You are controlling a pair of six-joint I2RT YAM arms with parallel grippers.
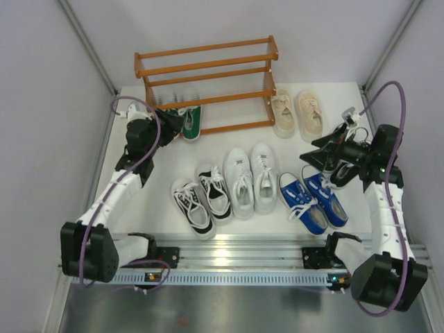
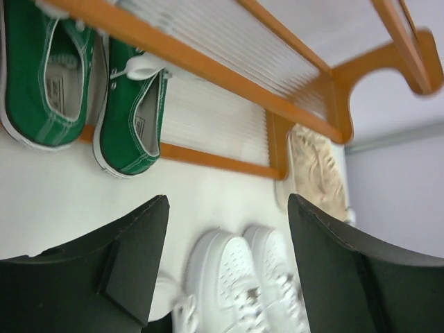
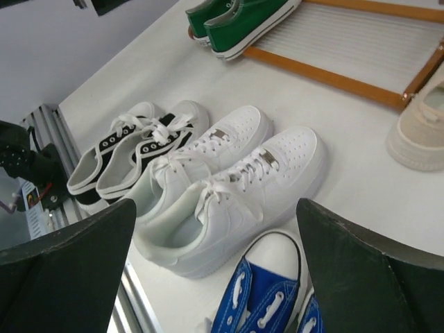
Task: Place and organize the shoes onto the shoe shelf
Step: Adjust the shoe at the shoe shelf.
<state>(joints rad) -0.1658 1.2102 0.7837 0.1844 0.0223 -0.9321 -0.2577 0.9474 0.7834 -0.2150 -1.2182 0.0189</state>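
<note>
The shoe shelf stands at the far side of the table. On its lowest rails, at its left end, we see the green pair side by side, heels sticking out over the front rail. Just beside the shelf's right end, the beige pair sits on the table. In front of the shelf, well apart from it, three pairs lie in a row: the black-and-white pair to the left, the white pair in the middle and the blue pair to the right.

The left gripper hangs just before the green heels with its jaws spread and nothing between them. The right gripper, off the shelf's right front corner, is also spread wide and empty. Behind it we make out something black with white laces, which its arm mostly hides.
</note>
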